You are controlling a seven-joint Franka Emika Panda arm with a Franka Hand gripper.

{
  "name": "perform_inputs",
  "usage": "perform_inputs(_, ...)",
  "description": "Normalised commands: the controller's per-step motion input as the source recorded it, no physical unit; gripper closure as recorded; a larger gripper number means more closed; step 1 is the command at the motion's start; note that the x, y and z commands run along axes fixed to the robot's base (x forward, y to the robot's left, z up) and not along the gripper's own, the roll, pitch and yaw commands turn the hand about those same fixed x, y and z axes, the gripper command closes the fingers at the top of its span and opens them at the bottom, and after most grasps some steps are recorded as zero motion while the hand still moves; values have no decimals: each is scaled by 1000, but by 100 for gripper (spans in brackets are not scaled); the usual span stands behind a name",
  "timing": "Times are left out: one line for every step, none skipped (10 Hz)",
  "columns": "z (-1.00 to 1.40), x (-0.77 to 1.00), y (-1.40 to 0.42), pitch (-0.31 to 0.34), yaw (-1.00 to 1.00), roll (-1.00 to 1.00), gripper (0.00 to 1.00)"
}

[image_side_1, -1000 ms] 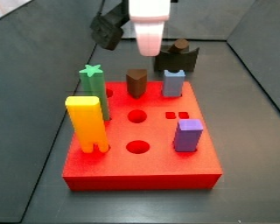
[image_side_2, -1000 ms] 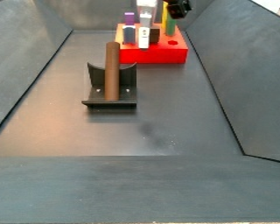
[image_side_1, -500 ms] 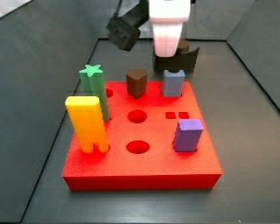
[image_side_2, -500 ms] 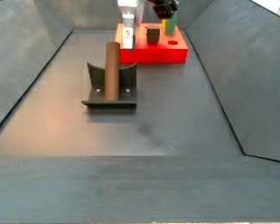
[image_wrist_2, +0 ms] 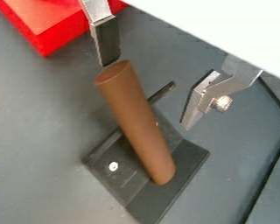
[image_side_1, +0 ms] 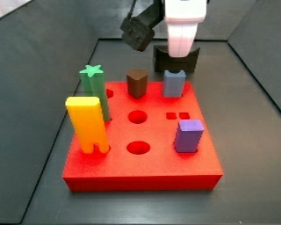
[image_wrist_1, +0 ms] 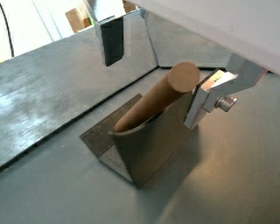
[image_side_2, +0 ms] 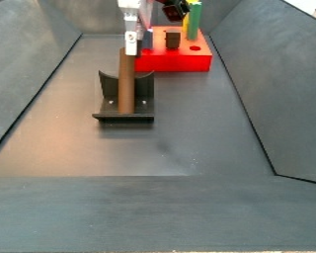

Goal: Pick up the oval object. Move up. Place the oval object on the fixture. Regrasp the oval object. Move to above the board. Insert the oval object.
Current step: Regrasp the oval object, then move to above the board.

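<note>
Silver-fingered tool (image_wrist_2: 154,74) hangs open astride the oval object (image_wrist_2: 137,119), not touching.

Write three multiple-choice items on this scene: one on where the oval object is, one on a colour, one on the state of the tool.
1. Where is the oval object?
A. Leaning in the fixture
B. Standing in a hole of the board
C. Lying flat on the floor

2. What colour is the board?
A. Blue
B. Red
C. White

3. What is the state of the tool?
A. Shut on the oval object
B. Shut on nothing
C. Open, a finger on each side of the rod's top

Answers:
1. A: both wrist views show the brown rod leaning in the dark bracket, off the board.
2. B: a side view shows a bright red slab under the pegs.
3. C: both wrist views show the silver fingers apart, with gaps to the rod.
</note>
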Motion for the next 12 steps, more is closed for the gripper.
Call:
perform_inputs(-16, 441, -27, 141, 47, 72, 0)
perform_inputs(-20, 350, -23, 141, 48, 72, 0)
perform_inputs(-16, 281, -25, 143, 48, 76, 0)
perform_inputs(-20, 199, -27, 145, 46, 76, 0)
perform_inputs(167, 0, 0, 0, 0, 0, 100)
perform_inputs(1000, 62, -108, 289, -57, -66, 100)
perform_inputs(1000, 61, -108, 295, -60, -67, 100)
perform_inputs(1000, 56, -97, 311, -35, -59, 100)
perform_inputs(1000, 61, -90, 283, 24, -46, 100)
perform_inputs(1000, 60, -85, 242, 69, -27, 100)
perform_inputs(1000, 60, -82, 217, 81, -27, 100)
perform_inputs(1000, 57, -73, 177, 88, -30, 100)
